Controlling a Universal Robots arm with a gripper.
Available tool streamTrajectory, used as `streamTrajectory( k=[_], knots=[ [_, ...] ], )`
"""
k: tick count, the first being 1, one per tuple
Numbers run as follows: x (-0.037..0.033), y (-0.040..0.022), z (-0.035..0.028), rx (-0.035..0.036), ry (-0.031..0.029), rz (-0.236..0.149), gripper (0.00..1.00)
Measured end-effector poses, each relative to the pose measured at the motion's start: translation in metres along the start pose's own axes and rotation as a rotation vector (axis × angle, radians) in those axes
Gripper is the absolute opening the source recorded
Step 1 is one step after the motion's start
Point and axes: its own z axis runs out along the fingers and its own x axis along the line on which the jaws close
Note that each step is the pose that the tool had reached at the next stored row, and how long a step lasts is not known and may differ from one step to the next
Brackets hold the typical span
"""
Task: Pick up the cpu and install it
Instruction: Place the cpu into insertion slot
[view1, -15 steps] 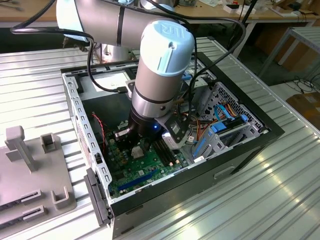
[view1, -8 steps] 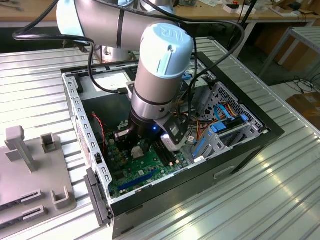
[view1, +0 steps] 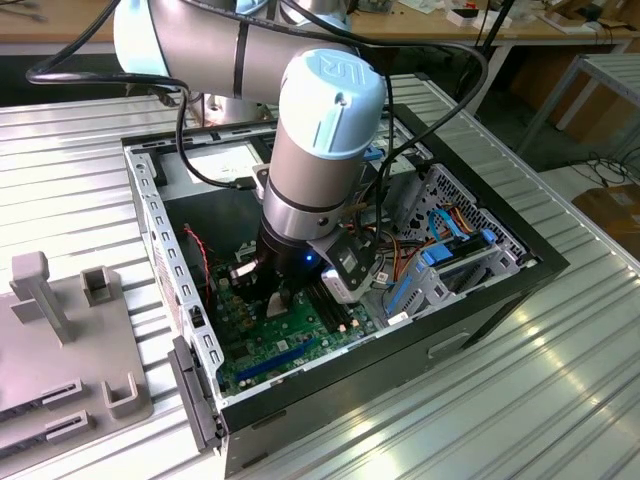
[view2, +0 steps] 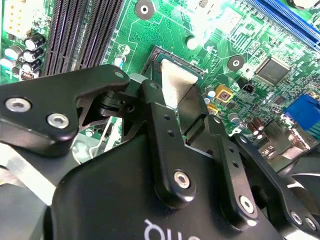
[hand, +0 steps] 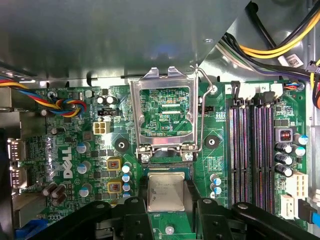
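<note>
The cpu (hand: 166, 186), a small square chip with a silvery-grey top, lies flat over the socket on the green motherboard (hand: 212, 150). My gripper (hand: 166, 202) straddles it, a black finger against each of two opposite sides, closing on the chip. In the second wrist view the cpu (view2: 176, 82) shows as a bright wedge between the fingers (view2: 152, 107) of the gripper (view2: 177, 102). The socket's metal frame (hand: 134, 115) is flipped open just beyond the chip. In the exterior view the gripper (view1: 275, 300) reaches down into the open computer case (view1: 160, 240).
Long black memory slots (hand: 250, 150) run beside the socket. Bundled cables (hand: 280, 45) hang near the case wall. A drive cage with blue parts (view1: 450, 260) fills the case's side at the exterior view's right. A grey fixture (view1: 60, 330) stands on the ribbed table outside.
</note>
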Motion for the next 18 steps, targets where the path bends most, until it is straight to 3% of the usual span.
streamTrajectory(
  k=[18],
  knots=[
    [0.0000, 0.0001, -0.0012, -0.0008, -0.0004, 0.000, 0.39]
  ],
)
